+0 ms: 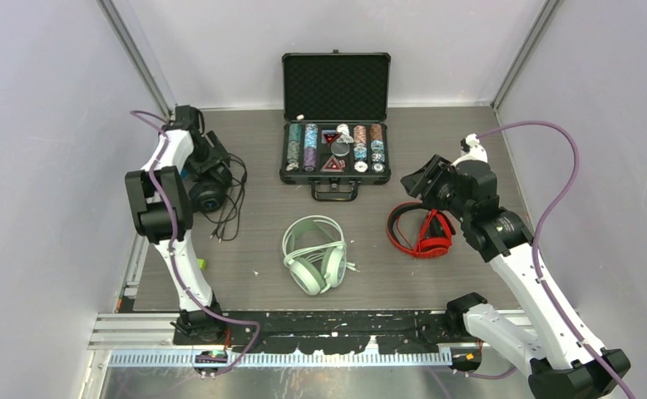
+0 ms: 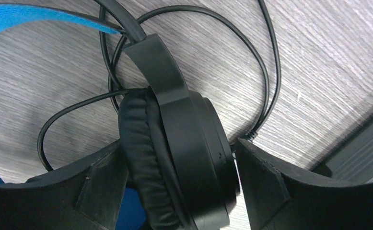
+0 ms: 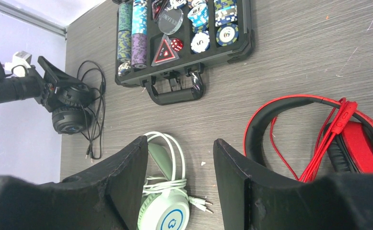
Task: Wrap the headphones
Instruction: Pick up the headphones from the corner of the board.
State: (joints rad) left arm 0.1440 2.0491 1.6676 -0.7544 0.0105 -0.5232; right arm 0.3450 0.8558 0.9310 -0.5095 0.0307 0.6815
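Note:
The black headphones lie at the table's far left, with their black cable loose beside them. My left gripper is down over one ear cup. Its jaws straddle the cup, open, and a sliver of table shows beside one finger. The blue-lined headband shows at the top left. The mint-green headphones lie in the middle with white cable bunched on them. The red headphones lie to the right with their red cable. My right gripper hangs open and empty above the table near the red pair.
An open black case of poker chips stands at the back centre, its handle facing the arms. Grey walls close the table on three sides. A small green scrap lies near the left arm's base.

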